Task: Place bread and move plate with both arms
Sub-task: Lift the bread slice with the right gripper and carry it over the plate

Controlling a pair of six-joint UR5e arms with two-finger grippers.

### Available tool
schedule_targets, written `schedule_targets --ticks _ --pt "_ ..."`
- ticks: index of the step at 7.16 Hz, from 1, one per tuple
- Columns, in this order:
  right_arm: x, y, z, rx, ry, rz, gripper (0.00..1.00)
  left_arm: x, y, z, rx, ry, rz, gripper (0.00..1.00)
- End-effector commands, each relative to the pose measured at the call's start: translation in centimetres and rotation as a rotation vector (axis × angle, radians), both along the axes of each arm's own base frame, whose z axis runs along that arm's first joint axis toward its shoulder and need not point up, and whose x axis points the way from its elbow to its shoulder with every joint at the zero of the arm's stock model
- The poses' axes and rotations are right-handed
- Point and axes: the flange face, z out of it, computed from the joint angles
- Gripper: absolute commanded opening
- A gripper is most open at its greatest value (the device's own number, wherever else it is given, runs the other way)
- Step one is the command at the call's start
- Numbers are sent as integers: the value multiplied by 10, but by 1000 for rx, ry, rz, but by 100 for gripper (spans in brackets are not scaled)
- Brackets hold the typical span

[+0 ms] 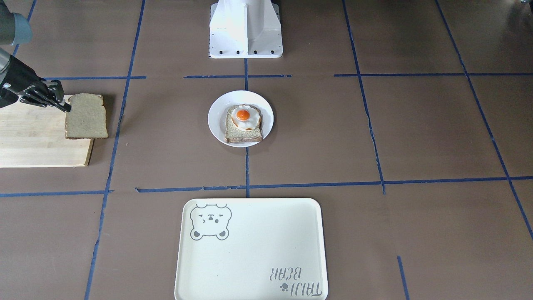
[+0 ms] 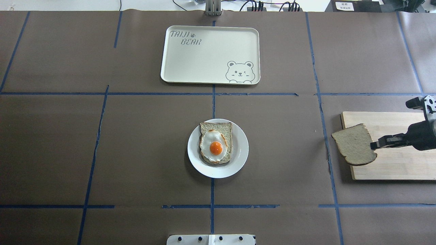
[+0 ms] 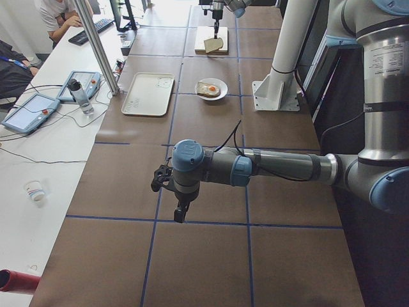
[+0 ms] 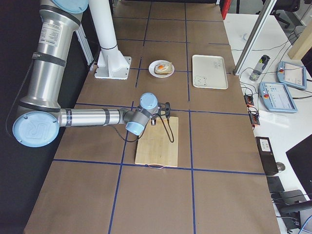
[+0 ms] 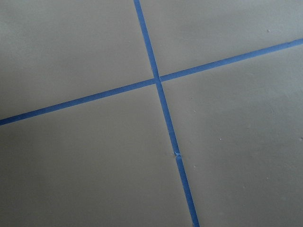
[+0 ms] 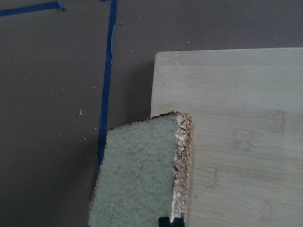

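Front-facing view: pinching the bread (image 1: pixel 86 116) at middle left of the frame with the right jaws, narrowed onto the crust near its upper left corner. Carrying it over the corner of the wooden board (image 1: pixel 37 141), seemingly lifted clear. Showing the plate (image 1: pixel 217 121) at frame centre, bearing an egg-topped slice (image 1: pixel 243 123), with the bear tray (image 1: pixel 250 258) below.

Overhead view: holding the bread flat at middle right, well apart from the plate. Probably handling as light, soft and crumbly, so gripping at the firmer crust, gently, to avoid crushing or tearing. Probably treating the plate as stiff, smooth and breakable, so best taken by opposite sides of the rim and kept level.

Left-side view: hovering the left arm (image 3: pixel 268 167) over bare tabletop (image 3: pixel 211 256) in the lower half, far from the plate. Giving no way of telling the left jaws' opening.

Right wrist view: looking down on the rough crumb face at bottom centre, overhanging the board's edge.
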Motion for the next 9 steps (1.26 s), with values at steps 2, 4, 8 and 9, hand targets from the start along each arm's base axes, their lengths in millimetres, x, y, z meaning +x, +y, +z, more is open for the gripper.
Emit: schedule_targets --ticks 2,4,8,9 --pt "-63 -63 -122 -41 -166 18 0 1 0 0 -1 0 1 100" --pt "-127 -73 -210 -118 -256 70 0 1 0 1 -2 0 1 100" --pt "-252 -8 -264 -82 -311 148 0 0 0 1 -2 2 0 100" --pt "-274 13 -263 -73 -305 160 0 1 0 2 -5 2 1 100"
